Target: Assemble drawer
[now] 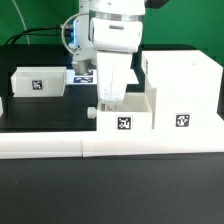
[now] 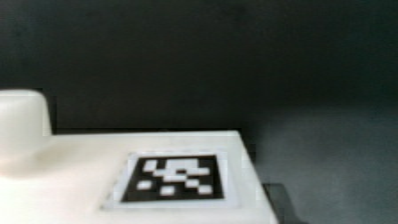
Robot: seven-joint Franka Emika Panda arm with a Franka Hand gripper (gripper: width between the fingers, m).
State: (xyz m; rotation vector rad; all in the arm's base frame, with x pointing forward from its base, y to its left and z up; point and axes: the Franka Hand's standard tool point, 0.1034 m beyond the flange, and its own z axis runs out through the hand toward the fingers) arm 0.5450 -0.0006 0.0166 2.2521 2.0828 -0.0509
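Observation:
One small open-top tray [image 1: 126, 118] stands at the middle front, its tag facing the camera and its knob [image 1: 91, 112] on the exterior view's left. My gripper [image 1: 108, 99] reaches down into it and is shut on its wall. In the wrist view the tray's tagged face [image 2: 175, 178] fills the lower part, very close, with the knob [image 2: 18, 130] beside it. The tall boxy shell [image 1: 185, 92] stands just to the exterior view's right of the tray. The second tray [image 1: 40, 82] sits at the back on the exterior view's left.
The long low white border wall [image 1: 110, 146] runs along the front, right against the held tray and the shell. The marker board [image 1: 84, 73] lies on the black table behind the arm.

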